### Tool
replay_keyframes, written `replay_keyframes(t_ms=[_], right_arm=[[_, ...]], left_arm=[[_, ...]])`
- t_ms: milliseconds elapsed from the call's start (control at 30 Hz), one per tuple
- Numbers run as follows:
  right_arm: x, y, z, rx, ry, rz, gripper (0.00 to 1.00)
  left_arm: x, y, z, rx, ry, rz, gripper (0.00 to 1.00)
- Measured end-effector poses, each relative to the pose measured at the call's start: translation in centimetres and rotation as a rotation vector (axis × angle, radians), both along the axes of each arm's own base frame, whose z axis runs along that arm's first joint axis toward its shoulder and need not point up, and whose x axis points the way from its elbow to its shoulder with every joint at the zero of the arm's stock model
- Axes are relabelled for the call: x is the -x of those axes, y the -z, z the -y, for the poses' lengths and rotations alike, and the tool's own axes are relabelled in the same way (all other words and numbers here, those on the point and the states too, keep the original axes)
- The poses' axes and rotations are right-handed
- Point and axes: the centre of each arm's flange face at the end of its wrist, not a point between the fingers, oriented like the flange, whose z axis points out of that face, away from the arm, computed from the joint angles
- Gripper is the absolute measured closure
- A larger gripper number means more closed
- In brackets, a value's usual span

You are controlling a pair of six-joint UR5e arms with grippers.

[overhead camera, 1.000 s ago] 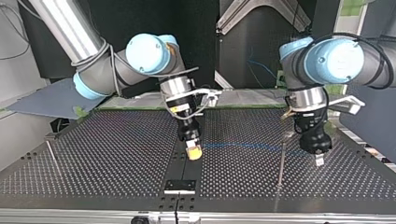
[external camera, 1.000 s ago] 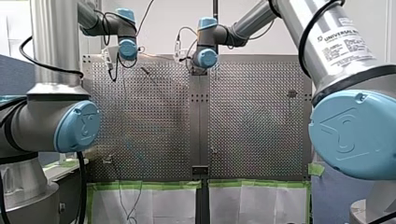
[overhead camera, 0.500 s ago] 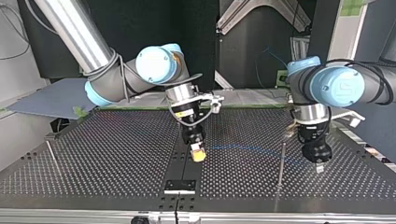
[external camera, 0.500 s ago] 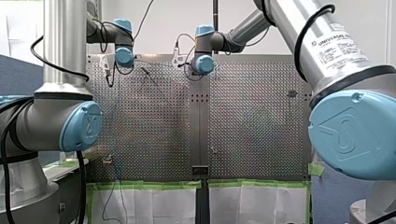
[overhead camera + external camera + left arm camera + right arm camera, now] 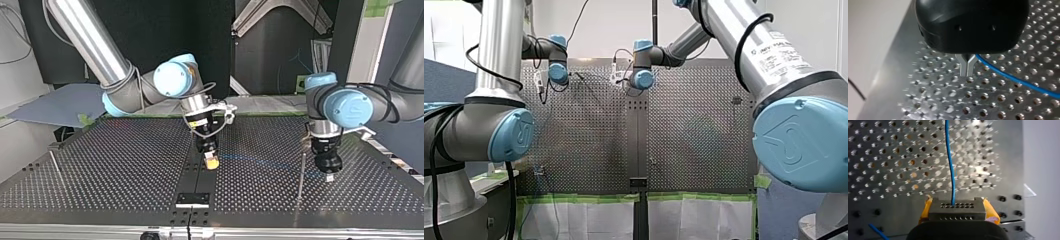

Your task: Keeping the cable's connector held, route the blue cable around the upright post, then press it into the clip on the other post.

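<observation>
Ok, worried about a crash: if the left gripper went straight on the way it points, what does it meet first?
Probably the perforated table: the left gripper points down at bare plate just ahead of it, and the blue cable trails off to one side.

The cable (image 5: pixel 950 165) is blue. The table (image 5: pixel 110 165) is silver-grey, patterned with even rows of holes. The right gripper (image 5: pixel 212 164) has yellow pads (image 5: pixel 991 211); the left gripper (image 5: pixel 967 73) is black with silver fingers (image 5: pixel 963 66).
</observation>
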Motion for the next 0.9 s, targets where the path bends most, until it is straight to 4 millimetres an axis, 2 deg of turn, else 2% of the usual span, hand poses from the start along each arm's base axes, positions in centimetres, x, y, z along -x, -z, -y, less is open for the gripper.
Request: replay_keyframes(t_ms=[200, 400, 567, 767, 900], right_arm=[[-0.1, 2.2, 0.8, -0.022, 0.007, -0.021, 1.0], [-0.3, 4.4, 1.2, -0.046, 0.008, -0.049, 1.0], [-0.4, 5.2, 1.3, -0.054, 0.009, -0.059, 1.0], [-0.5, 7.9, 1.3, -0.09, 0.008, -0.1, 1.0], [-0.2, 9.9, 1.3, -0.115, 0.011, -0.127, 1.0]], left_arm=[[-0.6, 0.8, 0.0, 0.002, 0.017, -0.006, 1.0], [-1.6, 3.0, 0.1, 0.012, 0.038, -0.04, 1.0], [-1.9, 3.5, 0.3, 0.036, 0.057, -0.035, 1.0], [-2.6, 5.2, 1.2, 0.062, 0.093, -0.051, 1.0], [-2.8, 5.6, 1.5, 0.082, 0.104, -0.044, 1.0]])
